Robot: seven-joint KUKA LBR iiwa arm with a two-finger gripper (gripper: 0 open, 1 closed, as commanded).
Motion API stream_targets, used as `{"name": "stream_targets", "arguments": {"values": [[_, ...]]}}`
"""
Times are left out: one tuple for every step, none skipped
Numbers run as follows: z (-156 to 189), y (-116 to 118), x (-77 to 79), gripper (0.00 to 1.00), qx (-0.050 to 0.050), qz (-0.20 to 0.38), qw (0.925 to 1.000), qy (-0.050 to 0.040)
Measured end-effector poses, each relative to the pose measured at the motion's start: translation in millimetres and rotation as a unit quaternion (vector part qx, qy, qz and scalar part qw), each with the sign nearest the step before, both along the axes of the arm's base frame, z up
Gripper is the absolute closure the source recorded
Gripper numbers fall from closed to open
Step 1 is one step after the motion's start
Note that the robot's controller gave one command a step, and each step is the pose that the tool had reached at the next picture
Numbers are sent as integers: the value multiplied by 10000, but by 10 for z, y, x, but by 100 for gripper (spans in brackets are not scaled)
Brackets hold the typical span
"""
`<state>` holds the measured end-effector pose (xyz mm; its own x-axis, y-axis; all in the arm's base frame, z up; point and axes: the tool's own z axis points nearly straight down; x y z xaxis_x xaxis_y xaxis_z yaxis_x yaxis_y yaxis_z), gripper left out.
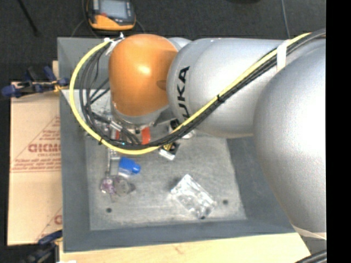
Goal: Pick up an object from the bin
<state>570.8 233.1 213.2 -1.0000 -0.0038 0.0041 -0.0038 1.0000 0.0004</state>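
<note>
My gripper (113,170) reaches down in the left half of the bin, below the orange cover. A small blue cap-like piece (130,167) lies right beside it on its right, touching or nearly so. Just under the gripper's tip sits a small clear thing with a purple tint (115,187) on the bin floor. I cannot make out whether either one is gripped.
A crumpled clear plastic packet (192,196) lies near the front middle of the bin. A small white thing (166,153) peeks out from under the arm. The arm's big silver body covers the back and right of the bin.
</note>
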Motion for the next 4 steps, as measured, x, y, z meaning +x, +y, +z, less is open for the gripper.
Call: {"name": "stream_targets", "arguments": {"values": [[-1453, -647, -153, 0, -6, 1624, 9867, -11], [-1425, -625, -142, 100, 11, 1607, 9870, -33], [-376, -350, -116, 100, 10, 1567, 9876, -83], [-427, -361, -135, 0, 10, 1550, 9879, -37]]}}
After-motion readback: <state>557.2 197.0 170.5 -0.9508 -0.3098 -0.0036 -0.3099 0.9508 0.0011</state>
